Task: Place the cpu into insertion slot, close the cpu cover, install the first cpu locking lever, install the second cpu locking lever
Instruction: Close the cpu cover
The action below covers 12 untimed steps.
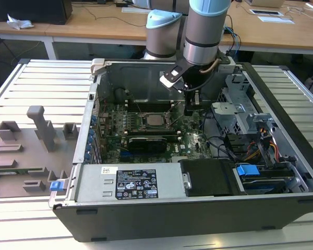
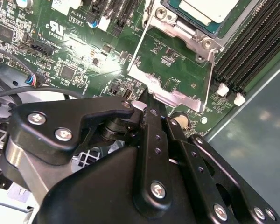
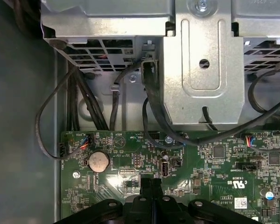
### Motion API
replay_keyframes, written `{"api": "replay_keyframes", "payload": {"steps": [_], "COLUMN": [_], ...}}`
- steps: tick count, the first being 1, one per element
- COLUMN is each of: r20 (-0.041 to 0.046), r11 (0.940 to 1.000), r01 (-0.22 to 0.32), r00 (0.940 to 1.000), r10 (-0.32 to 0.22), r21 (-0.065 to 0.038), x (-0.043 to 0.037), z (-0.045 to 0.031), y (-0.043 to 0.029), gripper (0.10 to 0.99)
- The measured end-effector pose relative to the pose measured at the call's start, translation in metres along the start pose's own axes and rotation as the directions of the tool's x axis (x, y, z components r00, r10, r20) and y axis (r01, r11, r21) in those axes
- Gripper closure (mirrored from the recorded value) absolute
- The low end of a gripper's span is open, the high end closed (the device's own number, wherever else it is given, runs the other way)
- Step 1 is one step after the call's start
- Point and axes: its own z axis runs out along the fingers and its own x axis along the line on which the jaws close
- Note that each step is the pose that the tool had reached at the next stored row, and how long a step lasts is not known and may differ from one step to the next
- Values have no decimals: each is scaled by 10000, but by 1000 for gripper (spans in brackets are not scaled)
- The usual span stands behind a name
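Bare shiny metal: cpu cover [image 2: 161, 88]; matt silvery metal: cpu [image 2: 209, 8].

The setting reads as a robotics laboratory or test workshop. A broad worktable of ribbed silver aluminium slats [image 1: 41, 83] carries an opened dark-grey metal desktop computer case [image 1: 161, 219] with its green circuit board [image 1: 193, 140] exposed. Beside it, on the exterior view's left, lies a flat grey plastic plate of moulded holding fixtures [image 1: 21, 151]. A grey-and-pale-blue jointed industrial robot arm [image 1: 203, 31] stands at the table's far edge. Behind run long pale wooden desks [image 1: 94, 23] strewn with white papers [image 1: 275, 19] and loose dark cables [image 1: 235, 36].
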Motion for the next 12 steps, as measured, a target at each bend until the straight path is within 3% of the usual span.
{"api": "replay_keyframes", "payload": {"steps": [8,12], "r20": [0,4], "r11": [10000,10000], "r01": [-1,-1], "r00": [10000,10000], "r10": [1,1], "r21": [-49,-52], "x": [-1,-2], "z": [1,-94], "y": [-104,-101], "gripper": [980,980]}}
